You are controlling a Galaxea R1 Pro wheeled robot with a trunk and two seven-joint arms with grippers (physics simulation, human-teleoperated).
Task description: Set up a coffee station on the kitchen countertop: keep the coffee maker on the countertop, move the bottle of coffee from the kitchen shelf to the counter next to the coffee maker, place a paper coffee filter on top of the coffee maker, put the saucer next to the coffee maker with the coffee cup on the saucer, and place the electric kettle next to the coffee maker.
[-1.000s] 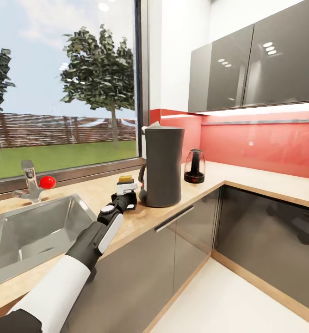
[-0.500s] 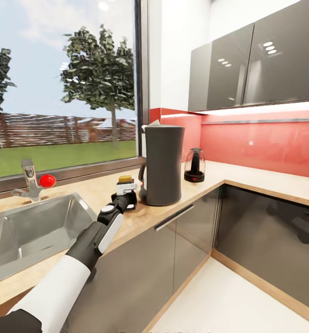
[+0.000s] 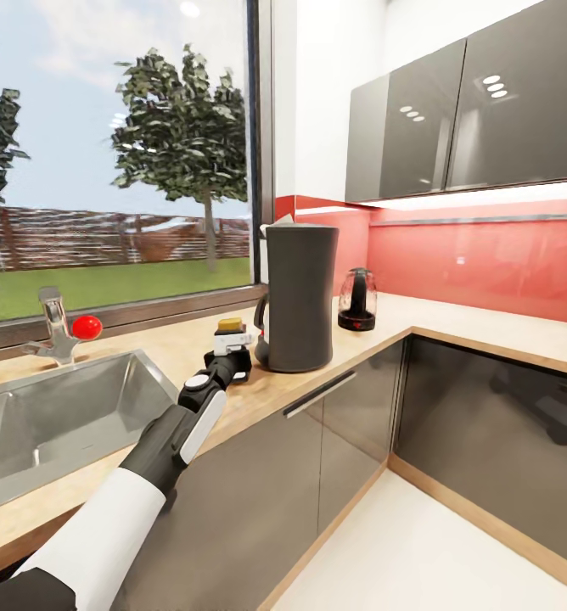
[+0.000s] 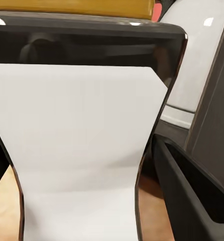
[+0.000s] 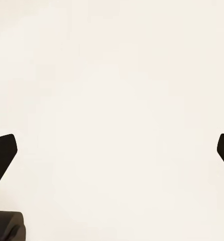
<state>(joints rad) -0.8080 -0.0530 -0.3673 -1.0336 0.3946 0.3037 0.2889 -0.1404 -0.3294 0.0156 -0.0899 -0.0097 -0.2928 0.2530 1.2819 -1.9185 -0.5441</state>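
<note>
The tall dark grey coffee maker [image 3: 299, 297] stands on the light wood kitchen countertop [image 3: 453, 327]. A pale off-white bit peeks over its top's far rim [image 3: 277, 222]; I cannot tell whether it is the paper coffee filter. Just left of it is the bottle of coffee [image 3: 232, 338], yellow-capped, with my left gripper [image 3: 230, 363] shut on its lower part. In the left wrist view the bottle's white label [image 4: 82, 150] sits between the dark fingers [image 4: 192, 191]. The clear electric kettle [image 3: 357, 299] stands right of the coffee maker near the red wall. My right gripper [image 5: 112, 155] is open over a plain pale surface.
A steel sink [image 3: 71, 416] with a faucet [image 3: 56, 327] and a red ball [image 3: 87, 326] lies left of my arm. Glossy dark wall cabinets [image 3: 470, 110] hang above the corner. The counter turns right along the red backsplash. A window runs behind the sink.
The whole head view has shifted slightly, so the camera moved. My left arm and the bottle keep their place beside the coffee maker.
</note>
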